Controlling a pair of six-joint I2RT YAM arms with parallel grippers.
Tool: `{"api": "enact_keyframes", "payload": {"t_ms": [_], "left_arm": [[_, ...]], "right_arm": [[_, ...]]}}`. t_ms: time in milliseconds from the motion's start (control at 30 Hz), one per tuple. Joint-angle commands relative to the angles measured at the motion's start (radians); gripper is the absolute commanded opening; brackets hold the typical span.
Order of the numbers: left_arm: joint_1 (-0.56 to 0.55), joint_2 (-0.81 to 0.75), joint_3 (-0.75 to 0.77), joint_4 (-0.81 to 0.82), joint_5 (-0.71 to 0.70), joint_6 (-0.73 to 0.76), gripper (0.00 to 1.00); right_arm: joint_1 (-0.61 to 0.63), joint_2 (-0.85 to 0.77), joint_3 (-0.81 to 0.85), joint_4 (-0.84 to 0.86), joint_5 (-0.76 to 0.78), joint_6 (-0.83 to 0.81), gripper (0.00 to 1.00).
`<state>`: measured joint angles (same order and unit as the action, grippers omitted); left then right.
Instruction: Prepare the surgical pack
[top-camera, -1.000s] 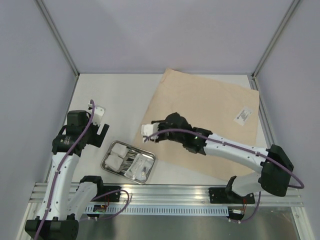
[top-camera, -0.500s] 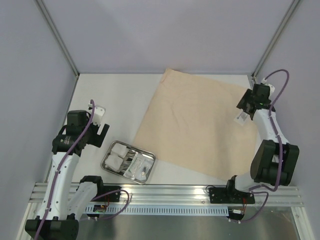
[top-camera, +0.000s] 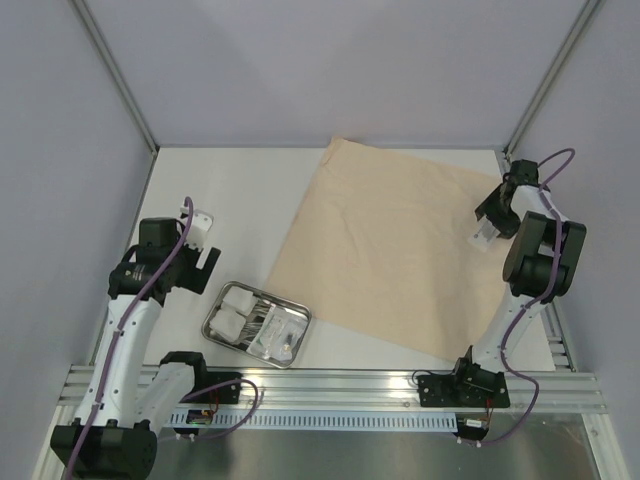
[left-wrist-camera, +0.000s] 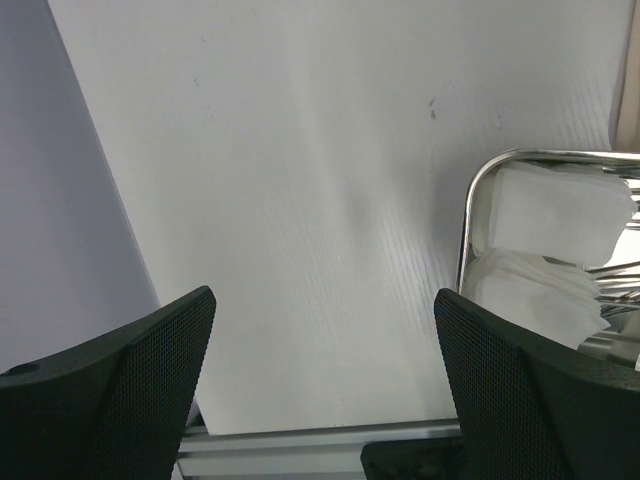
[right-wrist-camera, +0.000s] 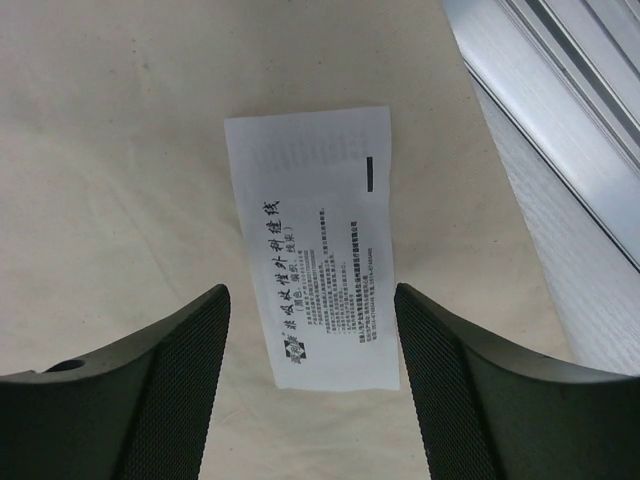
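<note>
Hidden/unclear first:
- Top view: right gripper overlaps the far end of the packet. Can't tell there whether it touches.
- Both wrist views crop the finger bases at the bottom edge.
- Left wrist view cuts the tray off at the right. Only its rounded corner, two gauze pads and some steel tips show.
- Instruments in the tray read from above as a tangle of steel. Can't separate clamps from tweezers, and anything clear among them isn't resolvable.
- Packet print is small dark characters, mostly unreadable.

Materials/shapes:
- Wrap sheet: tan, matte, faintly creased, roughly square. It lies flat and turned diagonal on the far-right part of the table.
- Tray: small rectangle of mirror-bright steel with a rolled rim, at near left. It sits just beside the sheet's left corner with no strip of table between.
- Gauze pads: white, soft, folded, in the tray's left end.
- Packet: flat white rectangle on the sheet near its right corner.

Grippers:
- Left gripper: black textured fingers spread wide, nothing between them. It is over bare white table with the tray to one side.
- Right gripper: jaws wide, one finger on each side of the packet's far end, not gripping.

Surroundings: aluminium profile runs just beside the sheet edge by the packet. Aluminium rail runs along the near edge, and grey-lilac walls stand on three sides.
</note>
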<state>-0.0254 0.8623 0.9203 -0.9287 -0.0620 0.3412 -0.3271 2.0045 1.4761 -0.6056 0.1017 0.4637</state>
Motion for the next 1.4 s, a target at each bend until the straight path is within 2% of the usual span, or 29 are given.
{"api": "enact_keyframes", "payload": {"t_ms": [0,133,267,367,400,500,567,700,833,933,1167,1233,1333,1367], "left_arm": [[0.005,0.007,-0.009,0.033,-0.004,0.002,1.00],[0.005,0.024,-0.005,0.040,-0.001,0.004,1.00],[0.005,0.030,-0.003,0.042,0.001,0.005,1.00],[0.005,0.030,-0.003,0.042,-0.001,0.004,1.00],[0.005,0.029,-0.001,0.042,-0.001,0.005,1.00],[0.005,0.027,-0.001,0.041,-0.001,0.005,1.00],[0.005,0.026,0.000,0.039,0.001,0.005,1.00],[0.005,0.020,0.002,0.039,0.002,0.005,1.00],[0.005,0.017,0.005,0.039,0.005,0.001,1.00],[0.005,0.012,0.011,0.033,0.010,0.001,1.00],[0.005,0.011,0.086,-0.025,0.070,-0.011,1.00],[0.005,0.007,0.110,-0.047,0.100,-0.016,1.00],[0.005,0.001,0.111,-0.056,0.114,-0.018,1.00],[0.005,-0.003,0.107,-0.058,0.114,-0.018,1.00]], "right_arm": [[-0.001,0.045,0.061,-0.065,0.015,0.030,0.69],[0.000,0.076,0.065,-0.066,0.006,0.032,0.66],[0.000,0.105,0.082,-0.085,-0.008,0.010,0.57],[0.000,0.097,0.070,-0.072,-0.011,0.001,0.45],[-0.001,0.096,0.069,-0.074,-0.023,-0.002,0.34],[0.000,0.077,0.055,-0.065,-0.052,-0.011,0.15],[0.000,0.056,0.046,-0.056,-0.056,-0.016,0.07],[0.011,-0.045,0.003,-0.028,-0.059,-0.052,0.01],[0.054,-0.165,-0.045,0.006,-0.023,-0.117,0.00],[0.123,-0.275,-0.109,0.062,-0.062,-0.171,0.00],[0.446,-0.528,-0.235,0.194,-0.036,-0.346,0.01],[0.435,-0.541,-0.221,0.161,-0.030,-0.263,0.02],[0.294,-0.504,-0.172,0.084,-0.045,-0.121,0.26],[0.225,-0.457,-0.130,0.058,-0.046,-0.090,0.30]]}}
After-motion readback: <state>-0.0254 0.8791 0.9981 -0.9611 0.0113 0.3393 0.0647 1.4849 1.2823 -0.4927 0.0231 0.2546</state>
